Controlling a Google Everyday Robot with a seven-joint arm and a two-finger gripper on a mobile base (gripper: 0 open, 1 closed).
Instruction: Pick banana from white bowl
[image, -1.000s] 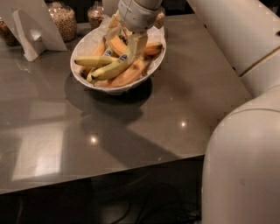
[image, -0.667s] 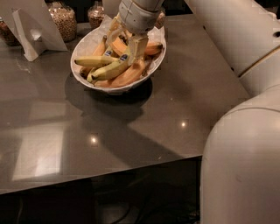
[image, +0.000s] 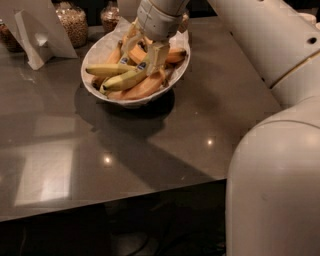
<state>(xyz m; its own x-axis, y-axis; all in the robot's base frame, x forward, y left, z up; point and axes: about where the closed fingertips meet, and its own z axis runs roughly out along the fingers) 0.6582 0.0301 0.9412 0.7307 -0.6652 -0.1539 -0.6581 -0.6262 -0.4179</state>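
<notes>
Within white bowl (image: 101, 44), banana (image: 125, 80) among orange bananas (image: 145, 89); end effector (image: 143, 53) just above, spread wide

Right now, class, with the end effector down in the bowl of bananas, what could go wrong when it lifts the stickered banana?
1. The end effector stands open, low among piled fruit in the bowl. Closing could catch an orange banana instead of the banana.
2. The banana lies wedged against its neighbours, so lifting may drag one over the rim, or tip the bowl.
</notes>
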